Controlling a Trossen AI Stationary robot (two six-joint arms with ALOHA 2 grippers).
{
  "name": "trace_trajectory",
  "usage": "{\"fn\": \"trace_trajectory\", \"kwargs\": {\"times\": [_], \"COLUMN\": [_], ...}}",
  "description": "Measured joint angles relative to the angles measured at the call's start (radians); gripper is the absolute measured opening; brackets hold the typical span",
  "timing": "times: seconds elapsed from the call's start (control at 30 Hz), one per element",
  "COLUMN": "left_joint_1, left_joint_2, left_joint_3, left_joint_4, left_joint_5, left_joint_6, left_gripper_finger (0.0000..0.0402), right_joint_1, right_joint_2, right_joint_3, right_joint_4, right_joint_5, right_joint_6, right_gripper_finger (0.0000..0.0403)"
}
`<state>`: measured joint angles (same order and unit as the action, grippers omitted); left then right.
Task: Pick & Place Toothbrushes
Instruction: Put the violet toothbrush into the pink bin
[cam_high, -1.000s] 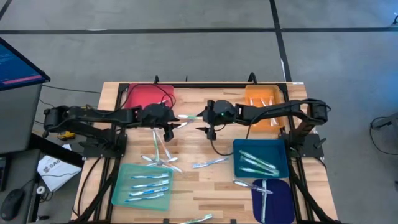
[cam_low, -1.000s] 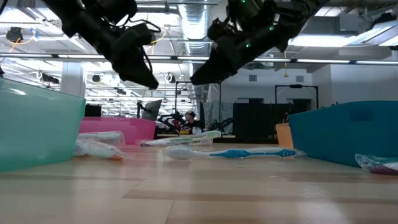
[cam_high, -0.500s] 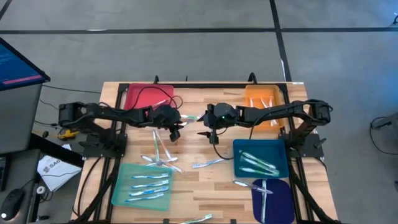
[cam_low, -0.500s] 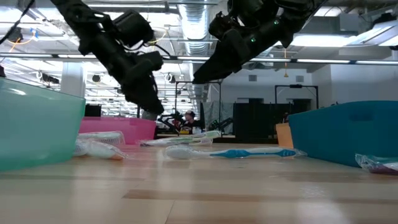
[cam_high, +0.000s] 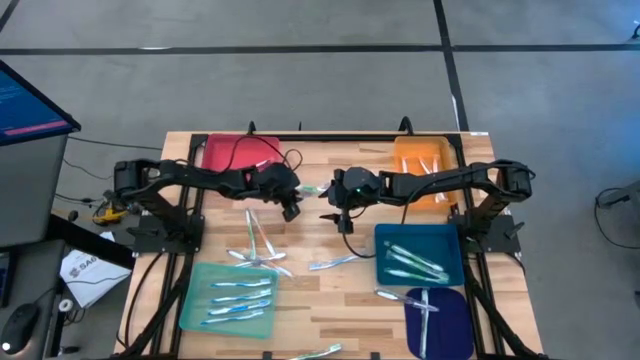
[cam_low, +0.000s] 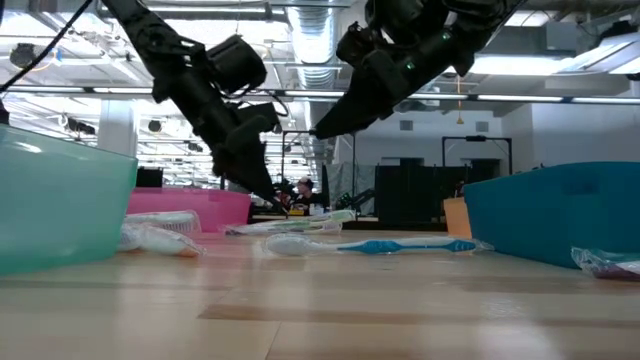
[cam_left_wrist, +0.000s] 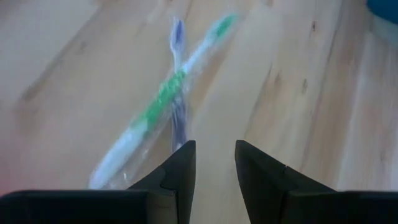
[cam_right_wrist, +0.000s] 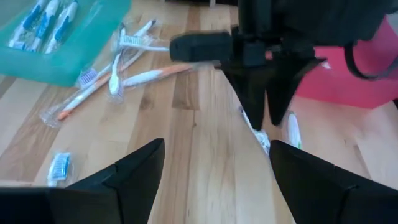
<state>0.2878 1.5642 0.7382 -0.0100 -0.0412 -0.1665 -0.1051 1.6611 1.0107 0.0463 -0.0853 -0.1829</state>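
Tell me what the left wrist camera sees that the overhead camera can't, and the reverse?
Only the left wrist view shows the left gripper with its fingers slightly apart, and that the green-handled toothbrush is wrapped and crosses a blue one.

Only the high view shows the trays: red, orange, teal, blue, navy.

Both show that toothbrush on the wooden table.

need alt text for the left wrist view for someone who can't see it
The left hand hovers with its two dark fingers slightly apart and empty above a wooden table. Just ahead of it a green and white toothbrush in a clear wrapper lies crossed over a blue one.
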Motion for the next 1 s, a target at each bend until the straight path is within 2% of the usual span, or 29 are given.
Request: {"fn": "trace_trajectory", "kwargs": {"times": [0.47, 0.6, 1.0], "left_joint_1": [-0.007, -0.016, -0.023], "left_joint_2": [0.034, 0.04, 0.051], "left_joint_3": [0.0, 0.0, -0.015], "left_joint_4": [0.032, 0.036, 0.035], "left_joint_5": [0.02, -0.018, -0.017], "left_joint_6": [-0.018, -0.016, -0.026], "left_gripper_finger": [0.0106, 0.0106, 0.0106], "right_joint_1": [0.0, 0.0, 0.0], "right_joint_2": [0.0, 0.0, 0.0], "right_joint_3": [0.0, 0.0, 0.0], "right_joint_4": [-0.018, -0.017, -0.017], "right_joint_5": [0.0, 0.0, 0.0], "right_joint_6": [0.0, 0.0, 0.0], "right_gripper_finger": [0.0286, 0.0286, 0.0286]}}
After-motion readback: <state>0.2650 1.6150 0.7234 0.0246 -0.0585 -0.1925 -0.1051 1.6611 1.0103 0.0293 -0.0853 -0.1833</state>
